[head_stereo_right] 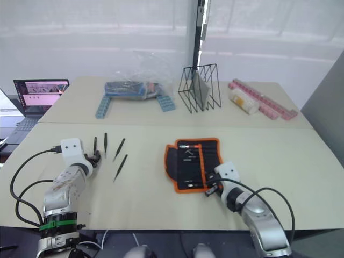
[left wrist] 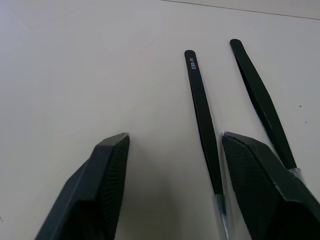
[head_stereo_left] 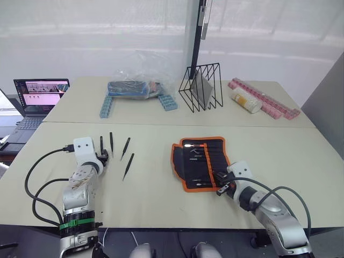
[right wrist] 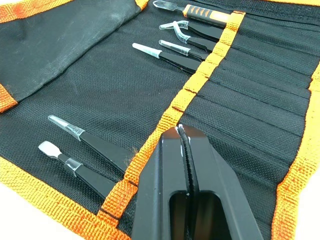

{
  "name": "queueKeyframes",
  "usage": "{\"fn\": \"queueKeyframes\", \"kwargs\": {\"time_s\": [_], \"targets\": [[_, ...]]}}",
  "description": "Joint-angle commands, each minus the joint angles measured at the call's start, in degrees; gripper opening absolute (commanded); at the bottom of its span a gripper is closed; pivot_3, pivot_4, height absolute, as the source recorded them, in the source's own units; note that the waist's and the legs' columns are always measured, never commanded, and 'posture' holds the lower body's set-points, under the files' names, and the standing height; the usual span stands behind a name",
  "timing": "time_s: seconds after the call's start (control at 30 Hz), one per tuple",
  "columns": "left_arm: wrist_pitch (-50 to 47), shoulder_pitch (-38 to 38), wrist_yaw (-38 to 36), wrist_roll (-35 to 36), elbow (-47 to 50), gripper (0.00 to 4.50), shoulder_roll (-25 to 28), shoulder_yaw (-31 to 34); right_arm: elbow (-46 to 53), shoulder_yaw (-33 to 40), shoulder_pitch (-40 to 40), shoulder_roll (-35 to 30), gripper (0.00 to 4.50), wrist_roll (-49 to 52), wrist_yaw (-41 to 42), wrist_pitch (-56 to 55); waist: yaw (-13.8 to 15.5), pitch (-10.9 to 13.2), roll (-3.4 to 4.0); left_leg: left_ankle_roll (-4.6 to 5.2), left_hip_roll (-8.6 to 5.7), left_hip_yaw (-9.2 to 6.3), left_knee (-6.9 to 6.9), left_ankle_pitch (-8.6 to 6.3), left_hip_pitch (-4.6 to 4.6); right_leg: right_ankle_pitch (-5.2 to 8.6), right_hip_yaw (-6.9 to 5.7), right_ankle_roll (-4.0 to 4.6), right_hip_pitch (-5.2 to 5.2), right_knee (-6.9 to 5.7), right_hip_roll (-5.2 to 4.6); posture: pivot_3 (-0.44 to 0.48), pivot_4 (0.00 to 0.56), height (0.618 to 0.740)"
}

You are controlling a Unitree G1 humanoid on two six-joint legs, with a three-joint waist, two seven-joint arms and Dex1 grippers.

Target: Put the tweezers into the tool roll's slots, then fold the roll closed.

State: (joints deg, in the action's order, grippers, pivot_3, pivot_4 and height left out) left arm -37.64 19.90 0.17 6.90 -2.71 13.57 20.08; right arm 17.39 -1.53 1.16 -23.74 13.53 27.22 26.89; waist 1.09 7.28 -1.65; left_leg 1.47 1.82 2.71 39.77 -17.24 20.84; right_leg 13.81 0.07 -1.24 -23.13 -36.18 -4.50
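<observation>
Black tool roll [head_stereo_left: 204, 161] trimmed in bright orange; loose tweezers [head_stereo_left: 128, 166] plain black.

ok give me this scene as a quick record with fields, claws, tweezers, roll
left claw: open, fingers low over the table beside two of the slim black loose tweezers
right claw: shut, empty, at the open black fabric tool roll with orange trim
loose tweezers: four on the table near the left claw
slots: several already hold tools
roll state: unfolded flat

Two pale tables [head_stereo_left: 161, 134] butted together before a white, perhaps translucent, wall [head_stereo_left: 107, 37] (evenly lit).
</observation>
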Motion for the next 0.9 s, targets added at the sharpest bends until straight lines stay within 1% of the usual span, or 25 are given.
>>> {"fn": "queueKeyframes", "kwargs": {"time_s": [0.03,0.1,0.2,0.4,0.73,0.9], "targets": [[-1.2,-0.3,-1.2,1.3,-2.3,1.71,-1.5,-1.9,0.9,-0.9,0.1,0.1,0.0,-0.1,0.1,1.3,0.0,0.0,0.01,0.0,0.0,0.0,0.0,0.0,0.0,0.0,0.0,0.0,0.0,0.0,-0.01,0.0,0.15,0.725],[-1.0,-0.2,-1.5,1.7,-2.1,0.99,-1.8,-1.8,1.0,-0.9,-0.1,0.1,0.0,-0.1,0.1,1.4,0.1,0.0,0.02,0.0,-0.01,0.0,0.0,0.0,0.0,0.0,-0.01,0.0,0.0,0.01,-0.02,0.0,0.15,0.725],[-0.9,-0.3,-1.6,1.9,-1.7,0.05,-2.2,-2.0,1.1,-0.8,-0.1,0.0,0.0,-0.1,0.1,1.6,0.3,0.0,0.03,0.0,-0.02,0.0,0.0,0.0,0.0,0.0,-0.01,0.0,0.01,0.01,-0.04,0.0,0.15,0.725],[0.1,-0.6,-1.9,1.8,-2.0,0.02,-2.2,-1.7,1.4,-0.6,-0.1,0.1,0.0,-0.2,-0.2,2.0,0.4,0.0,0.04,0.0,-0.02,-0.01,0.0,0.0,0.02,0.0,-0.02,0.0,0.0,0.04,-0.06,0.0,0.15,0.725],[2.0,-1.1,-1.9,1.3,-1.8,0.02,-0.6,-0.9,1.7,-0.6,0.1,0.1,0.0,-0.1,-0.4,2.1,0.4,0.0,0.06,0.0,-0.01,-0.04,0.0,0.0,0.06,0.0,-0.05,0.0,-0.01,0.06,-0.06,0.0,0.15,0.725],[3.7,-2.6,-3.1,-0.6,0.9,0.02,2.1,-2.5,1.9,-0.8,0.1,0.2,0.0,-0.1,-0.4,2.3,0.1,0.0,0.06,0.0,0.01,-0.05,-0.03,0.0,0.12,0.0,-0.06,0.0,-0.07,0.08,-0.04,0.0,0.15,0.725]]}}
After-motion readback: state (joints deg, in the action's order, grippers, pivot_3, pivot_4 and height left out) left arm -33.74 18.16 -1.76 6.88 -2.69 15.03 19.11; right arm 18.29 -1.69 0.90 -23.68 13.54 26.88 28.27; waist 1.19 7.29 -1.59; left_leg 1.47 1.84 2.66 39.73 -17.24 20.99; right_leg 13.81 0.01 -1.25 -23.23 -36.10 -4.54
